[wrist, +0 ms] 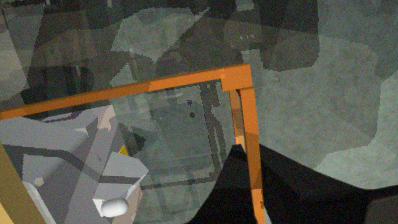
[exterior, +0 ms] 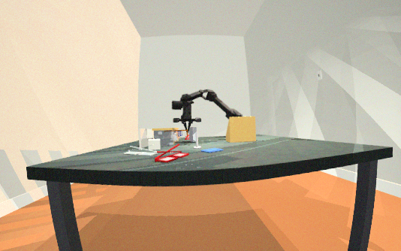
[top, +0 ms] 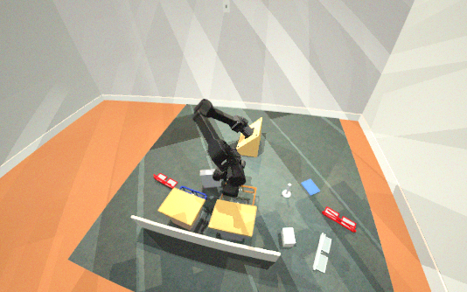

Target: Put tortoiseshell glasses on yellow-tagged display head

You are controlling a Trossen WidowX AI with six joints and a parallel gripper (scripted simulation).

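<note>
The tortoiseshell glasses, orange-brown (top: 254, 197) (wrist: 135, 89), are off the table. My gripper (exterior: 187, 131) (wrist: 244, 151) is shut on their front, which stands ahead of the head's face; one temple reaches toward and alongside the head. The other temple is hidden in the wrist view. The display head with the yellow tag (wrist: 123, 150) is grey, with a pale nose (wrist: 115, 207), at the lower left of the wrist view. In the top view it appears to be the right wooden-topped head (top: 233, 218). The other head (top: 182, 206) stands to its left, with blue glasses (top: 193, 191) by its face.
A long white bar (top: 202, 238) stands behind the heads. A grey block (top: 210, 178) is close beside the gripper. A small white stand (top: 286, 193), blue pad (top: 310, 186), white block (top: 288, 237) and red glasses (top: 338, 219) lie right; a wooden wedge (top: 250, 146) stands near the arm.
</note>
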